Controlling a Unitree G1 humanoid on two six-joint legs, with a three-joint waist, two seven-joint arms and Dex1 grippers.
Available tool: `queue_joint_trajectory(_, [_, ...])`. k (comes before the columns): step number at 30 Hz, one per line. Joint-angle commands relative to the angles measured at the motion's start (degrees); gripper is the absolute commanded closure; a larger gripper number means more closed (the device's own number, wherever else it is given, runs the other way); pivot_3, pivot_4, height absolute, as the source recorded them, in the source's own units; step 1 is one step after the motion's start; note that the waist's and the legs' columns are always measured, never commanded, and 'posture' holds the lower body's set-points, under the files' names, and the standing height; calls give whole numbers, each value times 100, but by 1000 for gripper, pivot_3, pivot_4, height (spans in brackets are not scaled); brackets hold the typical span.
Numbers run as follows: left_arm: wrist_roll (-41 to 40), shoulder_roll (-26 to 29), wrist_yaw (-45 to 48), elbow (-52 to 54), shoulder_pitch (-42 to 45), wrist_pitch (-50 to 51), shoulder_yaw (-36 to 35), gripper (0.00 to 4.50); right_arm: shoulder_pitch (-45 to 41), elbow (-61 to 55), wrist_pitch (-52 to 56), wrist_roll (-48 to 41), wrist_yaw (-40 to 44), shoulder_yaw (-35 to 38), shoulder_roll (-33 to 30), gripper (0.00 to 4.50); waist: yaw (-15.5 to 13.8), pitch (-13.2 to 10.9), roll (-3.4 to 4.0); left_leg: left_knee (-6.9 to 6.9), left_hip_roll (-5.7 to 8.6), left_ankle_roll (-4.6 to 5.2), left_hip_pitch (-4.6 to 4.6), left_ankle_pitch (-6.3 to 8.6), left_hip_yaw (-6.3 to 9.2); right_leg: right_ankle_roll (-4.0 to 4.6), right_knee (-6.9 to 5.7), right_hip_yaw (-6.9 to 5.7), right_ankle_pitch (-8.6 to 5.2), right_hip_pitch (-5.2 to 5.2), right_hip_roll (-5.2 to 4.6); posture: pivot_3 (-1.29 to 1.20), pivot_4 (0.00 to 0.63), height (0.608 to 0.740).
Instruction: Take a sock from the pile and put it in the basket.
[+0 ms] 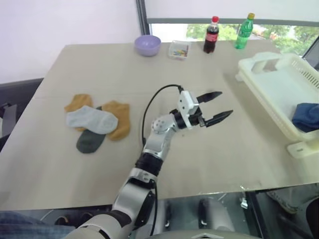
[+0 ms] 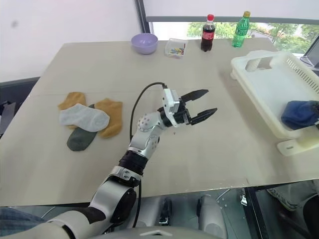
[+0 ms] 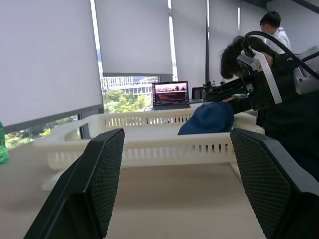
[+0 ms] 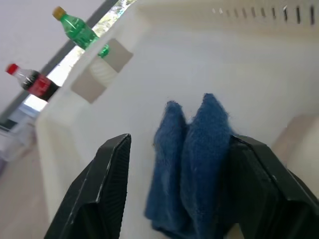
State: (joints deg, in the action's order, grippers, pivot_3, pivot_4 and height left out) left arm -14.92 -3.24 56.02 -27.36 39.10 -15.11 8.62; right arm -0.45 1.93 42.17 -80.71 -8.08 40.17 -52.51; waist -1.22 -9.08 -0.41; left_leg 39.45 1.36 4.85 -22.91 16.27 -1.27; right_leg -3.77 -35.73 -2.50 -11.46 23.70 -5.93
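Now the royal-blue fabric sock (image 4: 192, 164) lies inside the cream-white slotted plastic basket (image 1: 271, 84) at far right, between the right gripper's (image 4: 174, 186) parted fingers. Left gripper (image 1: 215, 105) hovers open mid-table, right of the sock pile (image 1: 97, 123).

This looks like an office or lab workroom. Beyond the left gripper (image 3: 174, 189), past the basket (image 3: 149, 132), an open laptop (image 3: 171, 94) stands beside tall windows (image 3: 124, 89) with roller blinds (image 3: 134, 35) half drawn, buildings and trees outside. People (image 3: 271, 25) stand beyond the gripper too, near the large beige tabletop (image 1: 119, 74).
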Motion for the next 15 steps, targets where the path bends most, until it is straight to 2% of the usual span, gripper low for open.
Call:
queue_joint_trajectory(1, [-48, -3, -8, 240, 4, 0, 34, 833, 273, -483, -371, 1257, 637, 173, -320, 1752, 0, 0, 0, 0, 0, 1, -1, 1, -1, 0, 3, 0, 0, 0, 0, 0, 150, 737])
queue_joint_trajectory(4, [-63, 72, -2, 270, -12, 50, 11, 833, 291, -747, -635, 1870, 1128, 299, -396, 1752, 20, 0, 0, 0, 0, 3, 0, 2, -5, -4, 5, 5, 2, 1, 0, 0, 150, 737])
queue_joint_trajectory(7, [-76, 254, -29, 429, -127, 230, -38, 833, 302, -1328, -787, 2014, 1847, 323, -277, 1752, 33, -1, -1, 0, 0, 4, 3, 2, -6, -7, 5, 7, 3, 1, 2, 0, 150, 737])
queue_joint_trajectory(11, [-186, 670, -200, 1013, -536, 870, -167, 833, 567, -2462, -1091, 1907, 2905, 94, 269, 1752, 45, 0, 2, -1, -23, 3, 9, 2, -3, -6, 3, 12, 3, 2, 24, 0, 150, 737])
queue_joint_trajectory(15, [-182, 1112, -618, 1627, -1030, 1557, -332, 833, 938, -3334, -1475, 1985, 3686, -545, 1197, 1752, 23, -1, 0, -1, -32, 2, 7, 2, 8, -5, 3, 5, 3, 2, 29, 0, 150, 737])
